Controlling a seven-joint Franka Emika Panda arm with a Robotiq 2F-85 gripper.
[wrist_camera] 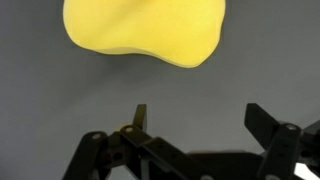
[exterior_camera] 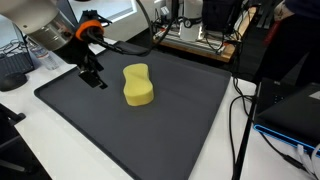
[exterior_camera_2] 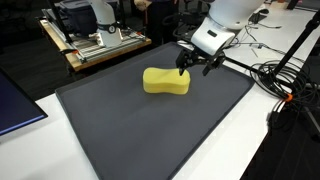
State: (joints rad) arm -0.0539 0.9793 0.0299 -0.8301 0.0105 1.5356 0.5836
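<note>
A yellow sponge [exterior_camera: 138,85] lies on the dark grey mat [exterior_camera: 150,135] near its far middle; it also shows in the other exterior view [exterior_camera_2: 166,80] and at the top of the wrist view [wrist_camera: 145,30]. My gripper [exterior_camera: 95,78] hovers well above the mat beside the sponge, a short gap away, and also appears in the exterior view [exterior_camera_2: 193,66]. In the wrist view the gripper [wrist_camera: 200,118] has its fingers spread apart with only bare mat between them. It is open and holds nothing.
The mat [exterior_camera_2: 150,120] covers a white table. A wooden bench with equipment [exterior_camera_2: 100,40] stands behind it. Black cables [exterior_camera: 240,120] run along the mat's side, and more cables [exterior_camera_2: 285,85] lie by the arm's base. A keyboard [exterior_camera: 15,70] sits at one edge.
</note>
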